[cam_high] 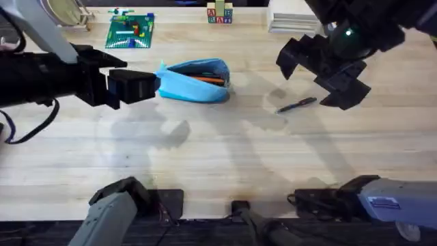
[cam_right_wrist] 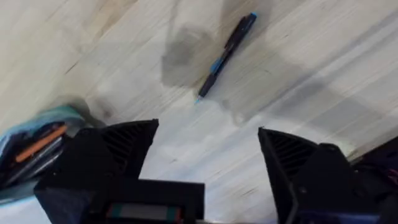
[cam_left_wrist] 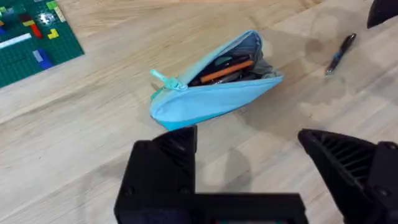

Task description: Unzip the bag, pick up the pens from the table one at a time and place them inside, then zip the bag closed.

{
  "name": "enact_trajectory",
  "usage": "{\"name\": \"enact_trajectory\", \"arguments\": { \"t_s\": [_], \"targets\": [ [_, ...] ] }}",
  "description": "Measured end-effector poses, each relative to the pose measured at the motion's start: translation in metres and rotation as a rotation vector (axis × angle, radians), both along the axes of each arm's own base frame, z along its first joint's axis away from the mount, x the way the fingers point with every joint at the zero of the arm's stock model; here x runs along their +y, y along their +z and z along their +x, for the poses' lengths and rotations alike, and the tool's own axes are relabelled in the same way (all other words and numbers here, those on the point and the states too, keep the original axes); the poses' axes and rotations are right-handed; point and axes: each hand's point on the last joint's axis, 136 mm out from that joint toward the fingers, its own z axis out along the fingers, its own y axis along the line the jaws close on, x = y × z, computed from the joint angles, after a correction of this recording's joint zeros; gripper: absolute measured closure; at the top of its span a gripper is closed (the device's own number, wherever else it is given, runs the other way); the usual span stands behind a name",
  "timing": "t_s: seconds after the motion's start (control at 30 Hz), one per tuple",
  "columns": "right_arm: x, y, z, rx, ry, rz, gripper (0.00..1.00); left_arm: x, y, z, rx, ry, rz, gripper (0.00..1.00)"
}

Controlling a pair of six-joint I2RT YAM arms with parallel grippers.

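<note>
- My workplace: a robot lab bench, a pale plank table (cam_high: 205, 157).
- Test props behind: green brick baseplate (cam_high: 130, 31), alphabet blocks (cam_high: 219, 13), stacked white papers (cam_high: 292, 20).

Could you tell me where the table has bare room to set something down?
The table is bare across its near half, between the bag and the arm bases. It is crowded at the far edge by the green brick plate and at the blue bag.
</note>
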Motion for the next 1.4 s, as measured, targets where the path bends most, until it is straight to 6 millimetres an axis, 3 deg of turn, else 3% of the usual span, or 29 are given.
{"name": "enact_trajectory", "arguments": {
  "t_s": [0.33,0.53,0.9,1.07,1.4],
  "targets": [
    [-0.02,-0.016,0.011,0.053,-0.114,0.02,0.007,0.0,0.0,0.0,0.0,0.0,0.0,0.007],
    [-0.006,-0.038,0.029,0.062,-0.154,0.116,0.007,0.0,0.0,0.0,0.001,0.0,0.0,0.007],
    [-0.007,-0.085,0.005,0.149,-0.301,0.174,0.007,0.0,0.0,0.0,0.0,0.0,0.0,0.007],
    [-0.006,-0.1,0.008,0.124,-0.317,0.193,0.007,0.0,0.0,0.0,0.0,0.0,0.0,0.008],
    [-0.012,-0.108,0.005,0.119,-0.328,0.16,0.007,0.0,0.0,0.0,0.0,0.0,0.0,0.007]
  ]
}}
